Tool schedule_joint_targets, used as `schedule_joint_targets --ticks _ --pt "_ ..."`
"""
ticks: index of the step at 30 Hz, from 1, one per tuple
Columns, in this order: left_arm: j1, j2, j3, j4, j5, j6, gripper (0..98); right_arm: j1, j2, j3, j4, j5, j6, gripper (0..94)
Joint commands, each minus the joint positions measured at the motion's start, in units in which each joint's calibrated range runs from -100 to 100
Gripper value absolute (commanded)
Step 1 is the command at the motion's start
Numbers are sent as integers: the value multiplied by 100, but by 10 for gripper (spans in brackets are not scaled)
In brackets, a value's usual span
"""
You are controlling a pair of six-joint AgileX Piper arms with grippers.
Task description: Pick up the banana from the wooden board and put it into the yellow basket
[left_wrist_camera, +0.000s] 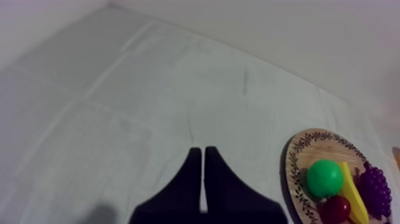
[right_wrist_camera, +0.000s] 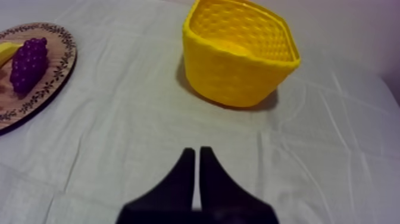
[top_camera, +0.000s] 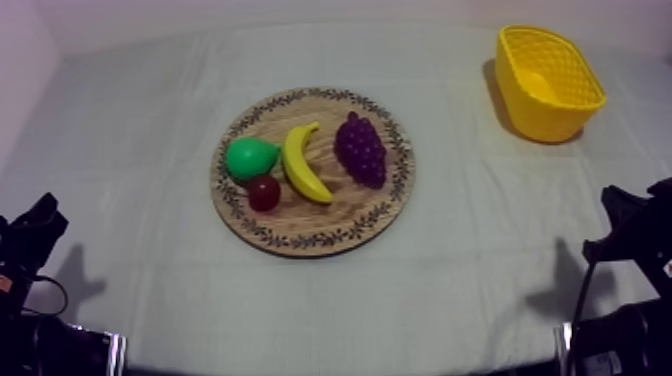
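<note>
**A:** Where is the banana?

**B:** The banana [top_camera: 304,162] lies on the round wooden board [top_camera: 300,235], which sits about the middle of the bench [top_camera: 150,120]. It runs from far to near across the board's centre, curving to the left.

**A:** What is around it?

**B:** The pear [top_camera: 248,157] is just beside it on the left. The small red fruit [top_camera: 264,192] sits near the pear's near side, close to the banana; I cannot tell if they touch. The bunch of grapes [top_camera: 361,149] lies to the banana's right, a little apart.

**A:** And the yellow basket?

**B:** The yellow basket [top_camera: 548,110] stands upright at the far right of the bench, well apart from the board.

**A:** The arms?

**B:** The left gripper [left_wrist_camera: 203,152] is clenched on nothing, its two black fingers [left_wrist_camera: 190,179] lying together as a narrow wedge. It is raised at the left, over bare bench, with the board off to its right. The right gripper [right_wrist_camera: 195,152] is likewise clenched and empty, raised at the right. The basket is beyond it, and the board's edge with the grapes is off to its left.
</note>
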Motion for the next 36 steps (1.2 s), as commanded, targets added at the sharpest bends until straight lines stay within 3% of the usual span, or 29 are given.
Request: schedule_joint_targets --ticks 1,17,24,36 --pt "-1 -5 -1 -3 -1 -1 1 1 -3 3 -1 0 3 5" --pt "-1 -5 -1 -3 -1 -1 1 1 -3 3 -1 0 7 6" --pt "-1 -5 -1 -3 -1 -1 1 1 -3 3 -1 0 -226 5" --pt "-1 -5 -1 -3 -1 -1 1 -31 3 3 -99 -46 110 4"
